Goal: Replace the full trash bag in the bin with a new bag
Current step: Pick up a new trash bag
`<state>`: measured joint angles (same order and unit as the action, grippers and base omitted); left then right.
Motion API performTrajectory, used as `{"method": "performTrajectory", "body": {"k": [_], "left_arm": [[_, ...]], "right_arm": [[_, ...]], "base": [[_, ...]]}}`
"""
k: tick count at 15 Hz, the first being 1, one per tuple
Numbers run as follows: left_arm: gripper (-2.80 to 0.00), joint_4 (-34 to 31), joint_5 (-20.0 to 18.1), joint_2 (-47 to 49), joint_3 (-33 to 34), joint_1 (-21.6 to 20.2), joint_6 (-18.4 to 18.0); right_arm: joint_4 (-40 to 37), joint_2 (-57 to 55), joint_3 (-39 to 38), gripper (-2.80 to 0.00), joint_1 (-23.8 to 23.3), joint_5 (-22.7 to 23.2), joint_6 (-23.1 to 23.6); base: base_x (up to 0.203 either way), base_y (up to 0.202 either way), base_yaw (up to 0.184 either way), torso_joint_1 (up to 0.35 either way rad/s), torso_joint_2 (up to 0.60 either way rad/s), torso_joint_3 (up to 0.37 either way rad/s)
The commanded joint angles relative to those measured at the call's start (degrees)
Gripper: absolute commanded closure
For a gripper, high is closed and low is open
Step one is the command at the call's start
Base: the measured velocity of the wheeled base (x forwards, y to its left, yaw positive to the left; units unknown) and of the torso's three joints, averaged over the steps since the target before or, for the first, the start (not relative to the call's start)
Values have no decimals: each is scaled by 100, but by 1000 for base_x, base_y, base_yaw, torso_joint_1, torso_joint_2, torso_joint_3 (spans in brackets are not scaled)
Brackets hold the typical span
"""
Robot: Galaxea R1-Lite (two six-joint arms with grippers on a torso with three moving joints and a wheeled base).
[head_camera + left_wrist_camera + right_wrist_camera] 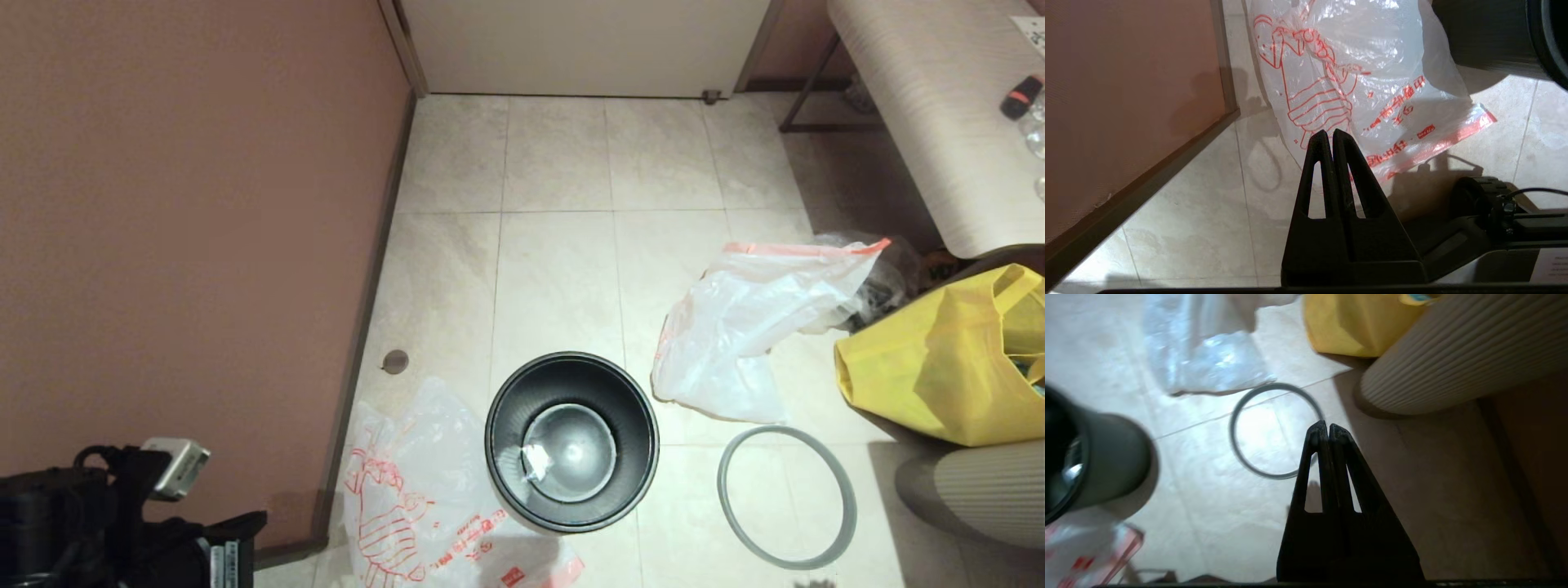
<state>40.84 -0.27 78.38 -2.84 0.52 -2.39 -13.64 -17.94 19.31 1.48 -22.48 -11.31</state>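
Unlined black bin (571, 441) upright on the tiled floor (555, 269), bags lying to either side of it.

Inside the bin, only a small crumpled scrap on the shiny bottom. On the robot's left, touching the bin's foot: new bag (408, 498), flat on the tiles, red cartoon and lettering facing up, orange-red hem toward the near edge. On the right, near but apart from the bin: full trash bag (751, 327), slumped, orange-red hem at its far end. Just in front of that bag: grey ring rim (786, 496), flat on the floor, off the bin. Further right: yellow tote (947, 359) beside a ribbed pale leg. Left gripper (1329, 132) above the new bag, fingers pressed together, nothing between them. Right gripper (1324, 426) over the ring's edge, fingers likewise together and bare.
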Motion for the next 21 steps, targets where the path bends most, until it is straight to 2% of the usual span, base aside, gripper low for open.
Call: {"method": "performTrajectory", "body": {"k": [1, 2, 3, 4, 5, 6, 7, 8, 11, 15, 16, 18, 21], "left_arm": [[0, 27, -8, 152, 51, 6, -6], [0, 29, -8, 152, 73, 1, -7], [0, 29, -8, 143, 82, 1, -7], [0, 29, 0, 143, 82, 1, -7], [0, 29, 0, 143, 82, 1, -14], [0, 29, 0, 159, 88, 17, -23], [0, 29, 2, 164, 109, 130, -39], [0, 29, 61, 186, 108, 208, -43], [0, 18, 197, 586, 140, 428, -51], [0, 86, 410, 2117, 146, 775, -33], [0, 229, 481, 2533, 110, 845, -27], [0, 950, 683, 3553, 89, 1054, -33], [0, 2600, 1478, 5229, 48, 1607, -52]], "right_arm": [[-287, 1235, -151, 0, -50, 649, 20], [-593, 1584, -297, 0, -74, 1204, 138], [-767, 1769, -590, 0, -94, 1548, 368], [-665, 1794, -884, 0, -105, 1666, 568], [-235, 1794, -1145, 0, -109, 1724, 704], [391, 1794, -1409, 0, -111, 1917, 824], [685, 1794, -1560, 0, -111, 2235, 1080], [687, 1794, -1561, 0, -108, 2297, 1237], [780, 1794, -1727, 0, -111, 2297, 1322], [828, 1794, -1737, 0, -113, 2283, 1235], [828, 1794, -1737, 0, -113, 2275, 1144], [845, 1794, -1737, 0, -113, 2257, 1130], [837, 1794, -1737, 0, -113, 2257, 1122]], "base": [[0, 0, 0, 0, 0, 0], [0, 0, 0, 0, 0, 0], [0, 0, 0, 0, 0, 0], [0, 0, 0, 0, 0, 0], [0, 0, 0, 0, 0, 0], [0, 0, 0, 0, 0, 0], [0, 0, 0, 0, 0, 0], [0, 0, 0, 0, 0, 0], [0, 0, 0, 0, 0, 0], [0, 0, 0, 0, 0, 0], [0, 0, 0, 0, 0, 0], [0, 0, 0, 0, 0, 0], [0, 0, 0, 0, 0, 0]]}}
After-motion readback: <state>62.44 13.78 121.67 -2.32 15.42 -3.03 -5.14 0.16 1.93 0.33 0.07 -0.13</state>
